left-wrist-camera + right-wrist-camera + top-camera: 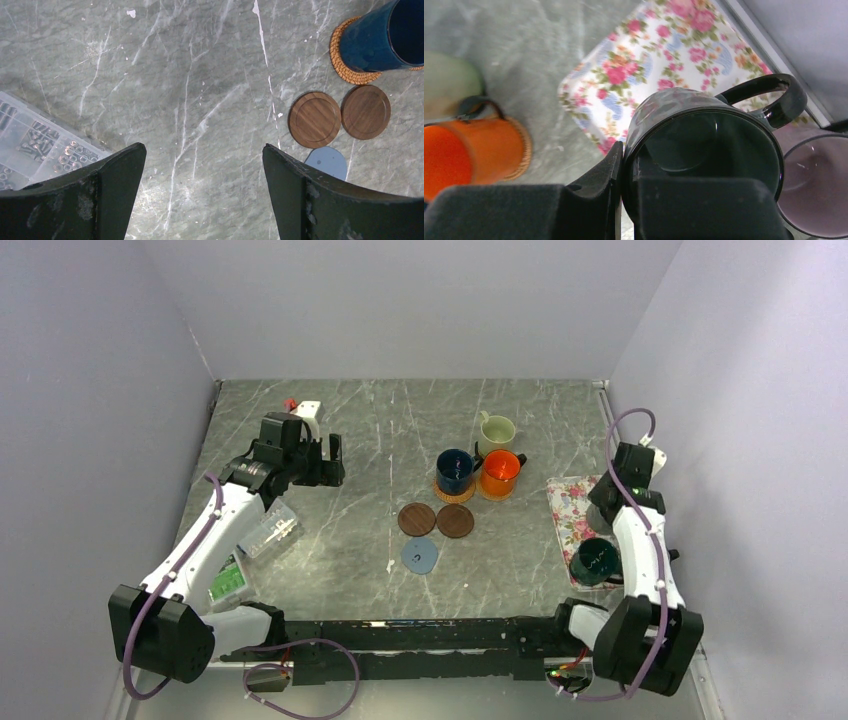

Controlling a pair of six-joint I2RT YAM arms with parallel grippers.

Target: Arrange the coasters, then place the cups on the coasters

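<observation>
Where the grey marbled desk (350, 420) lies nearest the arm bases, a blue-grey round flat coaster (420, 557) sits alone, with bare stone on either side of it. Farther back on the right, the right pincer (629, 185) is clamped on the rim of a dark green glossy handled cup (704, 145), one finger outside the wall and one inside. The cup is over the middle of a floral rectangular tray (570, 502), which lies along the desk's right edge, close to the side wall. Whether the cup rests on the tray or hangs above it I cannot tell. A mauve-grey cup (814, 190) stands just beside it.

Just beyond the blue-grey coaster, two dark brown wooden coasters (315, 119) lie side by side. Far to their left is a clear plastic box (268, 530) of small metal parts.

Farther back, a dark blue cup (455, 470) stands on a tan woven coaster (350, 75). An orange cup (499, 474) stands just beside it, also on a woven disc. The left pincer (202, 155) hangs over open desk at the far left, jaws wide apart and holding nothing.

Farthest back, a cream cup (497, 430) stands on bare desk.
</observation>
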